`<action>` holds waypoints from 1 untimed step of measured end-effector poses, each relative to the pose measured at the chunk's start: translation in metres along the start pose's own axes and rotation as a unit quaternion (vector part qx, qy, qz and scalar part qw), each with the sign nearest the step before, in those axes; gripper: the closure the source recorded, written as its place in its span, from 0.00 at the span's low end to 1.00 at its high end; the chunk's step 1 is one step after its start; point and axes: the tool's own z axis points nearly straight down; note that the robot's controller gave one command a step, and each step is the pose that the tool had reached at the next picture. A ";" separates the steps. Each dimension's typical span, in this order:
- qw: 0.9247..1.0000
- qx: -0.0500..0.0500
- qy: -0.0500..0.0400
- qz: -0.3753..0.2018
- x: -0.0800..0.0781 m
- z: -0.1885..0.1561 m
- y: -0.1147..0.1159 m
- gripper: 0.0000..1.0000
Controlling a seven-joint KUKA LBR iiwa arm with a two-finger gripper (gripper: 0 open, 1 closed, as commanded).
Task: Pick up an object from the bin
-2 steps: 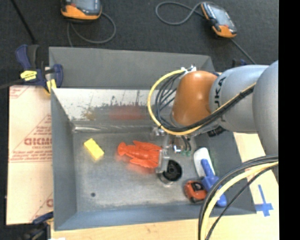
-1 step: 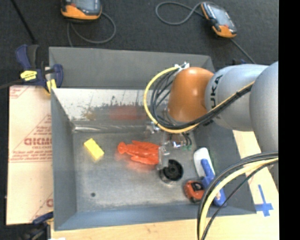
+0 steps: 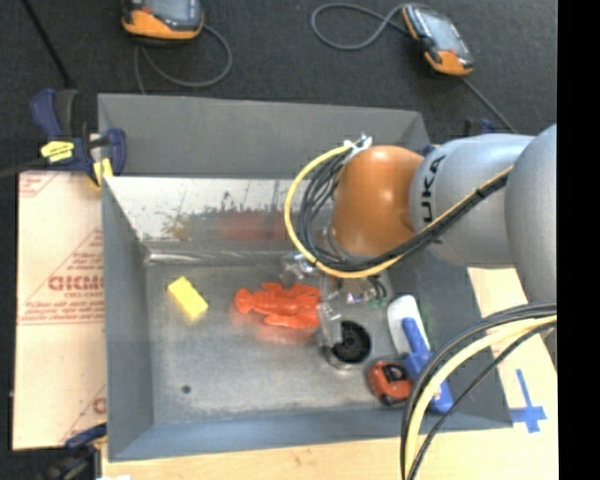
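Metal, grey and scuffed, is forming the bin [image 3: 234, 384] you are looking down into, and its back wall is showing scratches and a faint reddish reflection. Around the bin a dark surface [image 3: 272, 56] is spreading out, and two orange and black devices [image 3: 161, 17] [image 3: 437, 37] with thin cables are lying on it beyond the far rim.

Inside, you are seeing only a few loose things, lying well apart rather than heaped. A yellow block [image 3: 187, 298] is lying tilted toward the left of the floor. An orange plastic toy [image 3: 275, 305], long and knobbly, is lying across the middle. A black round piece [image 3: 350, 343] is sitting just to the right of it. A white and blue tube-shaped thing [image 3: 410, 323] is lying further right, and a small orange and black thing [image 3: 389, 380] is sitting near the front right corner.

The arm [image 3: 487, 197] is reaching in from the right, its orange cover [image 3: 370, 202] and looped cables [image 3: 305, 202] hanging over the back middle of the bin. The claw [image 3: 331, 323] is hanging low at the right end of the orange plastic toy, between it and the black round piece. You cannot tell whether the claw is spread or pressed together, nor whether it is touching either one.
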 end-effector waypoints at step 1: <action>0.998 0.003 -0.003 -0.056 -0.022 0.005 0.001 1.00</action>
